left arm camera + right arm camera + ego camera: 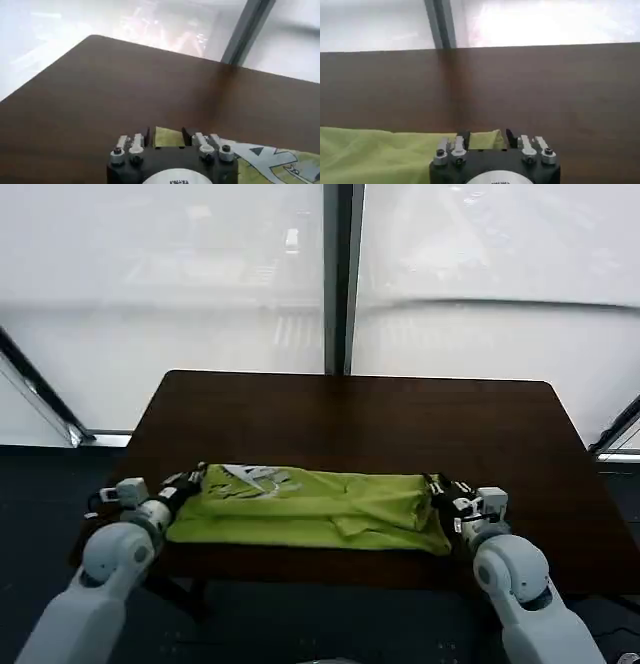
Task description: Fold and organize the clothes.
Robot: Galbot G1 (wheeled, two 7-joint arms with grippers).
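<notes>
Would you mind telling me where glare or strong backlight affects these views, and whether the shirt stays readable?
Head view: the windows behind the table are washed out, yet the T-shirt reads clearly between the left gripper and right gripper. Left wrist view: glare at the window, with the white print legible. Right wrist view: bright window band, green fabric evenly lit.

no text can be read; the t-shirt print is clearly visible.

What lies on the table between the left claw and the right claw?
In the head view, the T-shirt spans the whole stretch from the left claw to the right claw, lying on the table.
</notes>
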